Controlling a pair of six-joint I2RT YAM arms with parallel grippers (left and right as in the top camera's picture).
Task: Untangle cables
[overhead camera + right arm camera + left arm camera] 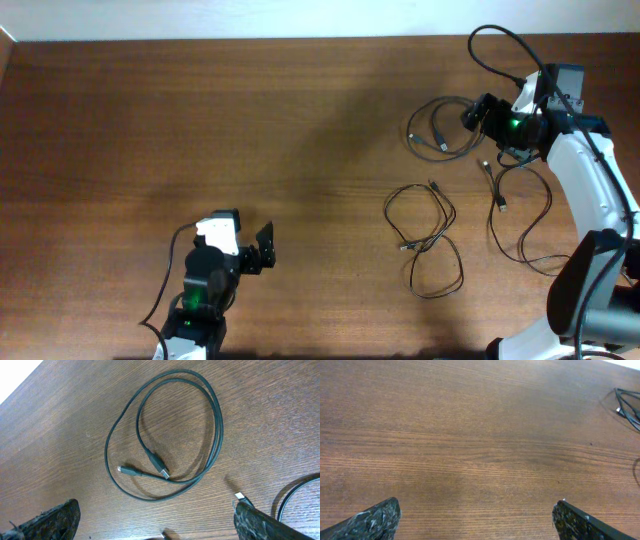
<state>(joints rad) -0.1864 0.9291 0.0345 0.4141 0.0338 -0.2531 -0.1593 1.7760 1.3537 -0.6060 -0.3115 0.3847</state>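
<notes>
Right gripper (476,113), wide open and empty, hangs at the edge of the coiled cable (159,464). A looped cable (425,243) and a third cable (495,188) lie near on the wooden table (200,130). Left gripper (262,250), open and empty, sits well apart.

left gripper (475,521) over brown wood table (470,435), jaws wide apart. dark fingertips (375,520) show in the bottom left and bottom right corners, wood grain between them. thin black cable (629,406) looped at top right edge, small light plug end (618,410) on it. second black cord (635,471) curves at right edge, mostly cut off.
</notes>
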